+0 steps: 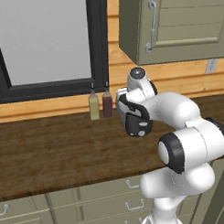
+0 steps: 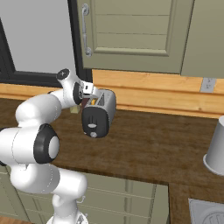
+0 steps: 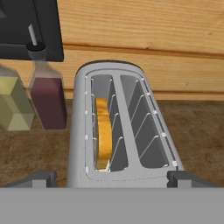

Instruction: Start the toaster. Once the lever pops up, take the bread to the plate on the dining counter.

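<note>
Your arm folds forward over the worktop (image 2: 144, 144), wrist bent down, holding the gripper (image 3: 112, 177) above the toaster (image 3: 120, 127) with its jaws spread wide and empty. The bread (image 3: 103, 133) stands upright in the left slot, beside two bottles (image 3: 33, 98).

The desk (image 2: 148, 144) is dark brown wood with green-grey drawers below. On it stands the toaster (image 2: 99, 113), near the plank wall. Just beside it stand two slim bottles, one yellowish (image 1: 94, 106) and one dark red (image 1: 107, 104). A grey cup-like container (image 2: 217, 148) stands well apart, to the right.
</note>
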